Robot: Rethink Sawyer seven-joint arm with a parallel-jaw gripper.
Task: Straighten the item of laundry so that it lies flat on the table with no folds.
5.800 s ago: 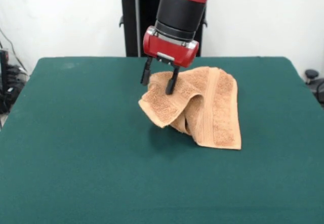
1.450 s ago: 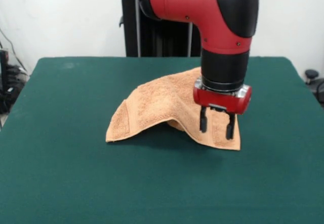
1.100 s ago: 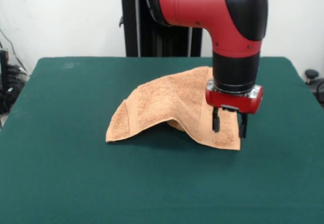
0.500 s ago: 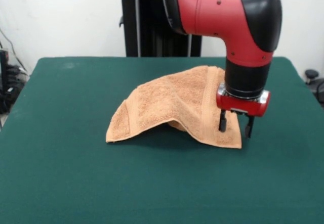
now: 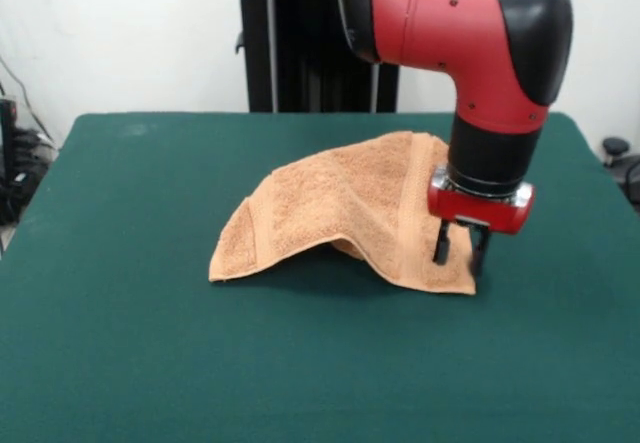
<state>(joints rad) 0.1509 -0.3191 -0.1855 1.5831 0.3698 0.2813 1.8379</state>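
We see a peach terry towel (image 5: 340, 208) lying on the counter (image 5: 150, 353), somewhat right of its middle. Its pile is looped and nubbly, and a flat woven band runs near the right-hand edge, with another near the left corner. The cloth is not flat: the middle is humped up like a low tent, a shadowed hollow shows under the front fold, and the left corner and the front right corner rest on the green surface.

The hand (image 5: 458, 253) is at the towel's front right corner, its two black fingers (image 5: 441, 246) pointing straight down. They stand wide apart, one over the woven band and one at the towel's right edge; no cloth is pinched between them.

The counter is covered in dark green felt-like cloth, matte and smooth. Behind it are a plain white wall and a black stand (image 5: 300, 53), with cables (image 5: 15, 153) at the left edge.
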